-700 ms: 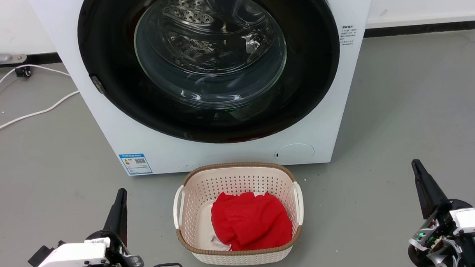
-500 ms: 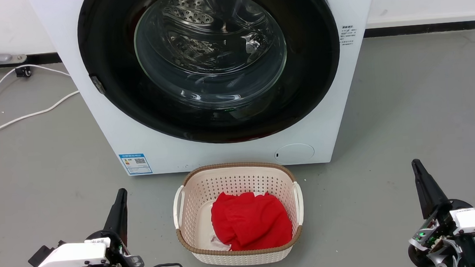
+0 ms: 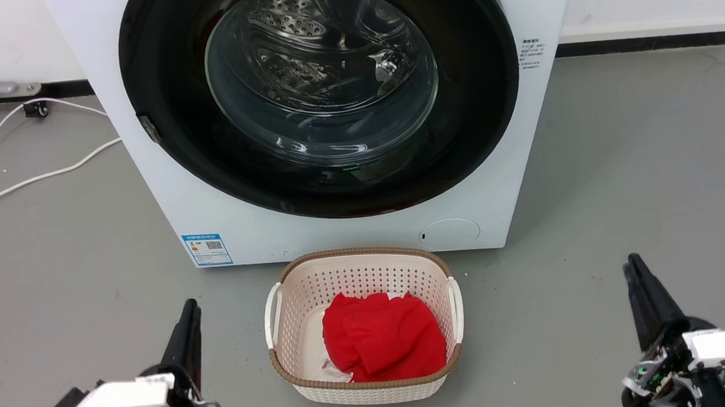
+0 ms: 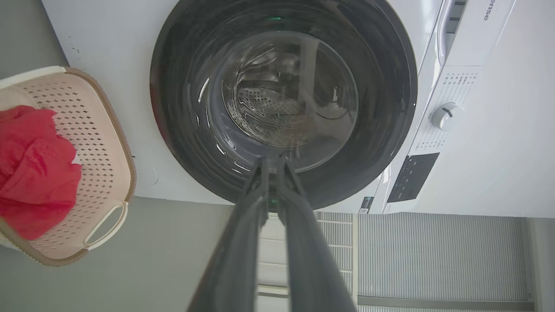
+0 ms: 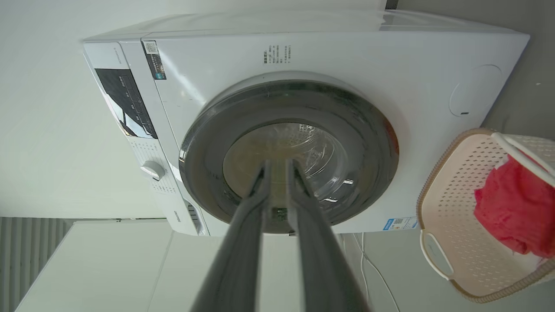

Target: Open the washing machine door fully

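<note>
Both end effectors sit lower in the head view than a moment ago, their dark fingers drawn back toward the bottom edge, while the machine and basket lie where they were. The left end effector (image 3: 190, 304) points up from the lower left, and in its wrist view (image 4: 271, 161) the two fingers are slightly apart at the tips, so it is a little open and holds nothing. The right end effector (image 3: 630, 261) rises from the lower right. In its wrist view (image 5: 278, 164) a narrow slit runs between the fingers to the tips, so it stands slightly parted and is empty. Each one hovers over the grey floor (image 3: 618, 169), well apart from the machine.

The washing machine door (image 3: 321, 80) is shut, lying flat against the white front of the washing machine (image 3: 148, 198). Its glossy black ring spans nearly the whole width, and the steel drum shows through the clear bowl window. Both wrist views face the door head on (image 4: 282, 95) (image 5: 323, 147), with a white dial (image 4: 446, 116) on the panel beside it.

A pale perforated basket (image 3: 359, 255) with a brown rim stands on the floor just before the machine, between the two arms, and a red cloth (image 3: 383, 340) lies crumpled inside it. A white cable (image 3: 34, 179) trails across the floor to the left.
</note>
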### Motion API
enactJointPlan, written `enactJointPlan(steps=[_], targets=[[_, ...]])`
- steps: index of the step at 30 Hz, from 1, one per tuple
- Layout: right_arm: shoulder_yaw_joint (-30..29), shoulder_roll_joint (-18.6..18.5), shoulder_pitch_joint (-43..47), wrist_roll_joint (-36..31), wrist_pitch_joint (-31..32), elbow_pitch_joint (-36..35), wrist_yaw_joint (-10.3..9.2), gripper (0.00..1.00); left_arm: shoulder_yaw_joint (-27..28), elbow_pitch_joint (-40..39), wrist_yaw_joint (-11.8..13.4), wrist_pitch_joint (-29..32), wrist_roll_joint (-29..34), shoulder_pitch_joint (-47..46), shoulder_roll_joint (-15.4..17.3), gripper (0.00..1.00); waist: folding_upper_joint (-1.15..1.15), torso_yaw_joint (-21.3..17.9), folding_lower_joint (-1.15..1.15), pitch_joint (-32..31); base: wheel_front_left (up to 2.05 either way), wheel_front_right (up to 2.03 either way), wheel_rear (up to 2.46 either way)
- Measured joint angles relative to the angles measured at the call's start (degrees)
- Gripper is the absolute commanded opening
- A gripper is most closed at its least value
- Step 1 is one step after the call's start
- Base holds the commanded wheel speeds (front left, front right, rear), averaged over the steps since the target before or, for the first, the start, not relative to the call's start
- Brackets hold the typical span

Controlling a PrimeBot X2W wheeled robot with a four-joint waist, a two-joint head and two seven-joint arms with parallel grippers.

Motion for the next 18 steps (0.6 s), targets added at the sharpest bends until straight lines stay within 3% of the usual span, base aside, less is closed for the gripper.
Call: enactJointPlan(steps=[8,18], targets=[[1.64,0.12,0.77,0.01,-2.10,-1.85,0.00,1.00,-1.72,-0.85,0.00,-1.44,0.01,0.57,-0.16,1.00,0.00,-0.02,0.00,0.00,0.00,0.00,0.00],[2.29,0.15,1.52,-10.26,-5.14,-4.67,0.00,1.00,-2.93,-4.87,0.00,-5.16,7.26,0.42,0.03,1.00,0.00,0.06,0.00,-0.09,0.00,0.00,0.00]])
